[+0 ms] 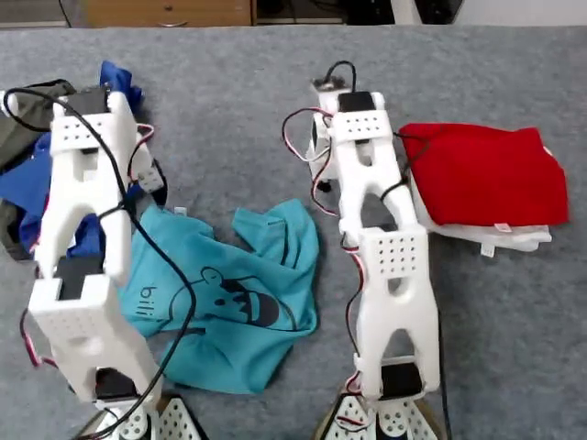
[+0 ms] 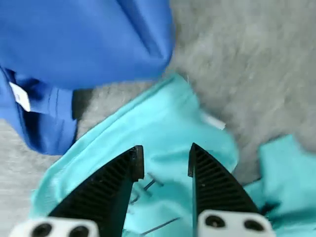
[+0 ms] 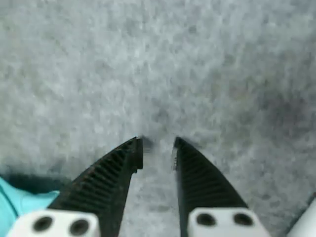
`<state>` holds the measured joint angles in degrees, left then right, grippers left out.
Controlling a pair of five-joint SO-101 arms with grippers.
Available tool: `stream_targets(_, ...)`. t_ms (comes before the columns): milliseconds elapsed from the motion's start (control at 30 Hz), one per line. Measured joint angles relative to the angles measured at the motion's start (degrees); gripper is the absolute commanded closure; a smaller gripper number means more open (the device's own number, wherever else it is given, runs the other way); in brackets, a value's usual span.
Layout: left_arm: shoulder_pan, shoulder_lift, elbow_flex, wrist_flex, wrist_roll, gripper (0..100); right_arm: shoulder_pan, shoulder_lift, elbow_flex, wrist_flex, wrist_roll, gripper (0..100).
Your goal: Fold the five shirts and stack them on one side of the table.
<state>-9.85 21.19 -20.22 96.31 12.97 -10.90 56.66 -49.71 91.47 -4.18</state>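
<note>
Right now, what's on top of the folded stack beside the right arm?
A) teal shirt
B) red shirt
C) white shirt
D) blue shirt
B: the red shirt lies folded on top, with the edge of the white shirt showing beneath it.

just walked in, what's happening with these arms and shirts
A red shirt lies folded on a white shirt at the right side of the table. The left gripper is open over a crumpled teal shirt, the right gripper open over bare table. A blue shirt and a dark shirt lie heaped at the left.
</note>
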Motion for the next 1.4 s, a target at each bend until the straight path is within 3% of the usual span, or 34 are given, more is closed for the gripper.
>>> stream_targets(167, 1.05, 2.73, -8.18, 0.0, 7.65, 84, 0.0, 1.14, -1.23, -0.18, -0.35, 90.3)
stream_targets(367, 1.05, 11.96, -8.88, -2.55, 16.18, 84, 0.0, 1.14, -1.23, -0.35, -0.35, 90.3)
stream_targets(600, 1.14, 19.69, -14.77, -2.81, 17.23, 84, 0.0, 1.14, -1.23, -0.88, -0.35, 90.5)
stream_targets(800, 1.49, 21.27, -22.51, 2.73, 17.32, 84, 0.0, 1.14, -1.23, -0.88, -0.35, 90.5)
stream_targets(1400, 4.31, 23.91, -17.14, 3.78, 17.32, 84, 0.0, 1.23, -1.23, -0.88, -0.35, 90.6)
